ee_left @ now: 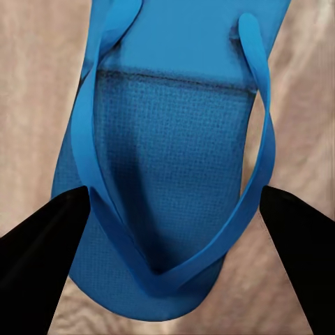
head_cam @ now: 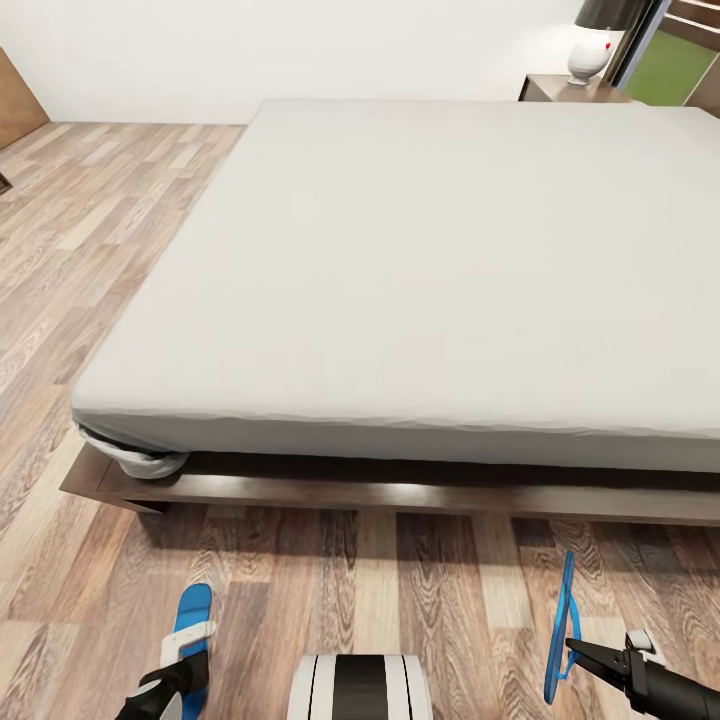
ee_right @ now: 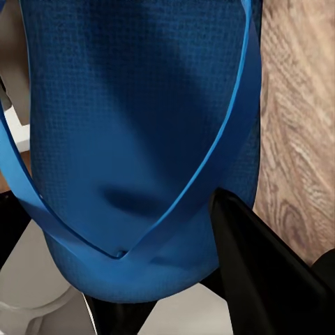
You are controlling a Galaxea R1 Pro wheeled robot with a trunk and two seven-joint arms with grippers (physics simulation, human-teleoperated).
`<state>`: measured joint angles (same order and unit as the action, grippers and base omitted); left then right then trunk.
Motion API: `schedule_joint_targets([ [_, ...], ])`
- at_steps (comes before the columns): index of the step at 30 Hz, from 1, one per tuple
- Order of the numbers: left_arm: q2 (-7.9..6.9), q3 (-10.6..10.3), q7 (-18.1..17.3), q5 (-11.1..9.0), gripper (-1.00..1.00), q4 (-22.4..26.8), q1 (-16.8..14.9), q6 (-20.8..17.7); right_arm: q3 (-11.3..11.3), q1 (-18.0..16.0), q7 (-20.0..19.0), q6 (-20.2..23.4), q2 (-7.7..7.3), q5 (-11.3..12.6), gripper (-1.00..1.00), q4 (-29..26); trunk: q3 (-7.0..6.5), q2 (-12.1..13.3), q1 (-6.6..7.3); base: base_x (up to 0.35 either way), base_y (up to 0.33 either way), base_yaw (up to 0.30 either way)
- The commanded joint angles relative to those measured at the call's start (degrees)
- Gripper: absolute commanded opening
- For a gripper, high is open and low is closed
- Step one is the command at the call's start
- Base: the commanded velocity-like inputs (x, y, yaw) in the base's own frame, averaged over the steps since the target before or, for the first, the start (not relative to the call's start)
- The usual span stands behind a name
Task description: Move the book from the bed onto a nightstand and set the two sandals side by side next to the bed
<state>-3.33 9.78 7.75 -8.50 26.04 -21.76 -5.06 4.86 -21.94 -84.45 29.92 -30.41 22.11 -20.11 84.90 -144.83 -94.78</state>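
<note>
One blue sandal (head_cam: 192,612) hangs above the plank floor in front of the bed (head_cam: 420,290). My left gripper (head_cam: 178,682) holds it at its near end. In the left wrist view the black fingers (ee_left: 42,251) stand wide apart either side of this sandal (ee_left: 167,174). The other sandal (head_cam: 561,632) hangs on edge above the floor at the right, with my right gripper (head_cam: 588,655) shut on it. It (ee_right: 132,125) is close up in the right wrist view, with a finger (ee_right: 258,272) against it. A nightstand (head_cam: 570,90) stands at the far right. The book is out of view.
A white lamp (head_cam: 590,50) sits on the nightstand by a dark-framed window (head_cam: 670,65). The bed's dark wooden base (head_cam: 330,492) juts out low along the front. Open plank floor (head_cam: 90,250) runs along the bed's left side. My white-and-black trunk (head_cam: 360,688) is at the bottom centre.
</note>
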Motion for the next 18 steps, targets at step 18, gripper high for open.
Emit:
schedule_joint_targets([
  [18, 0.13, -0.24, 0.25, -0.91, -1.0, 0.15, 0.0, -0.21, 0.06, -0.03, -0.02, 0.67, 0.0, 0.04, -1.0, -0.01, 0.03, -0.01, 0.01, 0.082, 0.0, 0.0],
])
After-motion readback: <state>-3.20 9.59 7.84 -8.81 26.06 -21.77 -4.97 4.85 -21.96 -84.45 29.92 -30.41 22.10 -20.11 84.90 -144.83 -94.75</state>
